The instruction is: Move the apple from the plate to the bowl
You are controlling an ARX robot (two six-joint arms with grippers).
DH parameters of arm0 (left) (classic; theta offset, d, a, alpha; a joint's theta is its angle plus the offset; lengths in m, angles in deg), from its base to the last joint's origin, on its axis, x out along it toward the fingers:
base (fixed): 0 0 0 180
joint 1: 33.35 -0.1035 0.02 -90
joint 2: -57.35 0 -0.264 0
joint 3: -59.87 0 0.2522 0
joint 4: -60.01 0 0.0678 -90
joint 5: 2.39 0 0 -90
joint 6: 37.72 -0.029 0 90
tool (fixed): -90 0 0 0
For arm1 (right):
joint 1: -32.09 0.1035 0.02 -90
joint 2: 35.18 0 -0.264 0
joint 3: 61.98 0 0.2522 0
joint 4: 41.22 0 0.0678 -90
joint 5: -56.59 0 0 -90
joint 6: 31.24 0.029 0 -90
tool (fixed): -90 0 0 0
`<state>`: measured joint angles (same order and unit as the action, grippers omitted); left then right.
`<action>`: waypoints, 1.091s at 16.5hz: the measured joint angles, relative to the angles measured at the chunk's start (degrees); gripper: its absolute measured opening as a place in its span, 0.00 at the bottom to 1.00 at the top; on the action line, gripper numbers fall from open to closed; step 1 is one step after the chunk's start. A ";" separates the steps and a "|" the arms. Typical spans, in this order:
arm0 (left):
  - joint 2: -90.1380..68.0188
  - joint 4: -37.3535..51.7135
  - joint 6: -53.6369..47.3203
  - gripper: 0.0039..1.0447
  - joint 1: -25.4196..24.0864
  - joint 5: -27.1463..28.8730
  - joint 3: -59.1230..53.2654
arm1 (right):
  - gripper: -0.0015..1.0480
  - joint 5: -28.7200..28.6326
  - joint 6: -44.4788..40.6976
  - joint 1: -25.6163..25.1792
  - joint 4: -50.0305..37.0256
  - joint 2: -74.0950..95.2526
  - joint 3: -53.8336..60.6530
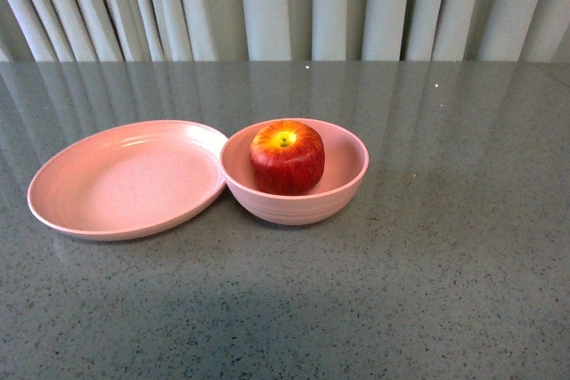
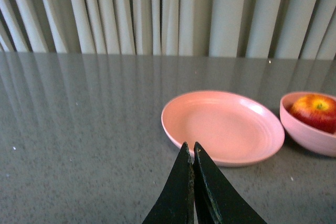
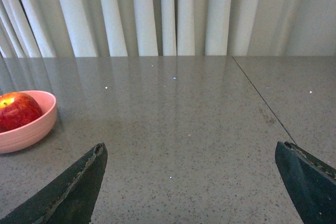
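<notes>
On the grey speckled tabletop (image 1: 445, 246), near the middle of the front view, the apple (image 1: 287, 157) sits upright inside the bowl (image 1: 343, 186), its yellow stem dimple facing up. At the bowl's 9 o'clock lies the plate (image 1: 125, 180), bare, its rim touching or just beside the bowl's rim where the two meet. Behind the tabletop, at 12 o'clock, hangs a pale pleated curtain (image 1: 285, 2), whose folds are mirrored faintly in the glossy surface. Nothing else stands near the bowl or plate, and neither arm appears in the front view.

From the left wrist view, the left tool (image 2: 190, 153) has its dark fingers pressed together, tips meeting with nothing between them, poised over the tabletop near the plate (image 2: 223, 129); the bowl (image 2: 307, 132) with the apple (image 2: 315, 111) is to the right of the plate. From the right wrist view, the right tool (image 3: 191, 150) is spread wide apart and holds nothing, with the bowl (image 3: 37, 124) and apple (image 3: 18, 111) well off to one side. A thin seam (image 3: 262, 100) crosses the tabletop there. No readable writing or label shows anywhere.
</notes>
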<state>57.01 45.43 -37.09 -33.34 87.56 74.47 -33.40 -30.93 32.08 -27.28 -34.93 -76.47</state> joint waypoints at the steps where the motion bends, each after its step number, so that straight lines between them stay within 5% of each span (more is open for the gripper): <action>1: -0.09 0.37 -0.02 0.01 0.00 0.07 0.00 | 0.94 0.00 0.00 0.00 0.04 0.00 0.00; 5: 0.00 0.61 0.00 0.01 0.00 0.07 0.00 | 0.94 0.00 0.00 0.00 0.04 0.00 0.00; 14: 0.00 0.63 -0.02 0.94 0.00 0.07 0.00 | 0.94 0.00 0.02 0.00 0.04 0.00 0.00; 18: 0.00 0.61 -0.17 0.94 0.00 0.07 0.00 | 0.94 0.00 0.00 0.00 0.04 0.00 0.00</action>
<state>57.01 46.05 -37.27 -33.34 87.62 74.47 -33.40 -30.93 32.08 -27.23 -34.93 -76.47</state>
